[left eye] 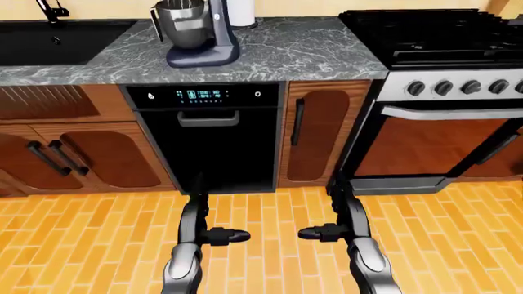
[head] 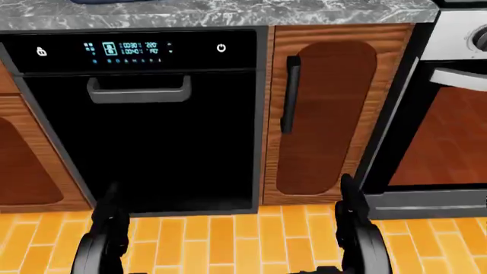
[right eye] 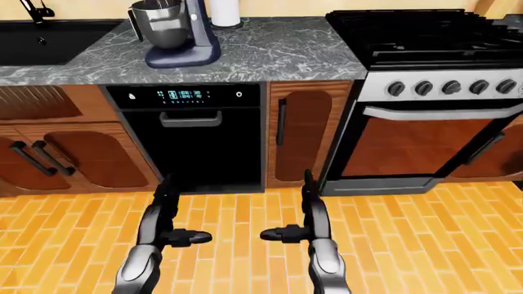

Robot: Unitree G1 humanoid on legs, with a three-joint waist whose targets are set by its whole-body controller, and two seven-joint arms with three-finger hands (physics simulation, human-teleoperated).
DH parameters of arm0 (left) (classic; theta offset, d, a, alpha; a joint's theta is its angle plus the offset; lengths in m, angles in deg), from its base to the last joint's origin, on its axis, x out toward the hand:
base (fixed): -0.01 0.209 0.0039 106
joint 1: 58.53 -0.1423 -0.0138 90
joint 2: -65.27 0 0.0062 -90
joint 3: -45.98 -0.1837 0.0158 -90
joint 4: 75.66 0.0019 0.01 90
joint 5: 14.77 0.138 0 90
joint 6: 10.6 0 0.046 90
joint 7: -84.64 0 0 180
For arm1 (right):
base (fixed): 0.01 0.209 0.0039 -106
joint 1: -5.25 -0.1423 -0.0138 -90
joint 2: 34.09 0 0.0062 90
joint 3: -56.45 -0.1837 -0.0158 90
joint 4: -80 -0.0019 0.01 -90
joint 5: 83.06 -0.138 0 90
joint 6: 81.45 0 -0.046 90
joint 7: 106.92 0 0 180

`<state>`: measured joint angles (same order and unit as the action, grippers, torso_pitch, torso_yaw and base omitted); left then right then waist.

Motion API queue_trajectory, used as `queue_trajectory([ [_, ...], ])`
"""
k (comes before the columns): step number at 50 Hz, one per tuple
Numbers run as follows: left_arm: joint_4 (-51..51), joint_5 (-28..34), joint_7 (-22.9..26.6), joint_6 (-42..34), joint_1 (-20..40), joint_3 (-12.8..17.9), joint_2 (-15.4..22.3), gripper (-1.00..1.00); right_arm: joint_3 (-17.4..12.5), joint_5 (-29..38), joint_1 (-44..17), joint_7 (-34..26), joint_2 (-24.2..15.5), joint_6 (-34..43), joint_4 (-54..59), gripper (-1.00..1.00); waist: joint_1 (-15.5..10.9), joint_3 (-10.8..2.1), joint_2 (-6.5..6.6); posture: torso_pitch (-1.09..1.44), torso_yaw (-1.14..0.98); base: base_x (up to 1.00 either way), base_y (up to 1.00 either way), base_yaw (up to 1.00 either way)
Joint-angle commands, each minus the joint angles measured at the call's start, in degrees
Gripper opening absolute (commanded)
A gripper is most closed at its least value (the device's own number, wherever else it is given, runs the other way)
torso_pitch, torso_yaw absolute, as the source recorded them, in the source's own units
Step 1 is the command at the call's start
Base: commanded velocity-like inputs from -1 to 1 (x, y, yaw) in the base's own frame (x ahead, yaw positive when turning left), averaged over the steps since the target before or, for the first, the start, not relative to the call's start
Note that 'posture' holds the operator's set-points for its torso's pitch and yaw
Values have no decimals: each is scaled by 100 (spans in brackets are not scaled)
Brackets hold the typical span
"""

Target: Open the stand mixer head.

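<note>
A simulated kitchen seen from the robot's head, looking down at a run of cabinets. A grey marbled counter [left eye: 302, 52] crosses the top of the left-eye view. On it, directly above the dishwasher [left eye: 208, 138], stands the stand mixer [left eye: 196, 33]: dark blue-grey body, steel bowl on its left side. Its head is cut off by the top edge of the view, so whether it is raised cannot be told. A white cylinder [left eye: 241, 12] stands just right of the mixer, against the wall.

The dishwasher is black, with a lit blue display and a grey bar handle. Left of it are wooden cabinet doors [left eye: 81, 156] with dark handles, and above those a black sink [left eye: 61, 40] set into the counter. Right of the dishwasher is a narrow wooden door [left eye: 314, 131], then a stove [left eye: 446, 92] with black burner grates, a row of knobs and an oven door.

Below the dishwasher, orange brick-pattern floor [left eye: 262, 245] fills the lower part of the view. The left hand [left eye: 214, 235] and right hand [left eye: 325, 232] hang low over the floor, well apart from the mixer, fingers pointing forward toward the cabinets and thumbs toward each other, holding nothing.
</note>
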<state>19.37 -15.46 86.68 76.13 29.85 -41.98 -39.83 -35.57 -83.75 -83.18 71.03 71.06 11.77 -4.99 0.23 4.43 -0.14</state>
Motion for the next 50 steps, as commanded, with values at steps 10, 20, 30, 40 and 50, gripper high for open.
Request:
queue_trajectory([
  [10, -236, -10, 18, 497, 215, 11, 17, 100, 54, -6, -189, -207, -19, -494, -502, 100, -43, -423, -36, 0, 0, 0, 0, 0],
  [20, -137, -65, -60, 1067, 290, 32, 14, 100, 54, 87, -267, -332, -74, -1335, -565, 100, -37, -504, -16, 0, 0, 0, 0, 0],
  [30, -1199, -1181, 252, 2033, 116, -11, -148, 100, 305, 215, -155, -1014, -42, -3026, -1423, 100, -13, -533, -13, 0, 0, 0, 0, 0],
  [40, -3531, -2356, -407, 892, 499, 171, -52, 100, 149, -405, -942, -728, -34, -875, -3686, 100, -23, -510, -12, 0, 0, 0, 0, 0],
  [50, -4836, -3293, -1222, -10, 1103, 517, 205, 100, 158, -809, -1772, -217, -82, 618, -4923, 100, -29, -431, 18, 0, 0, 0, 0, 0],
])
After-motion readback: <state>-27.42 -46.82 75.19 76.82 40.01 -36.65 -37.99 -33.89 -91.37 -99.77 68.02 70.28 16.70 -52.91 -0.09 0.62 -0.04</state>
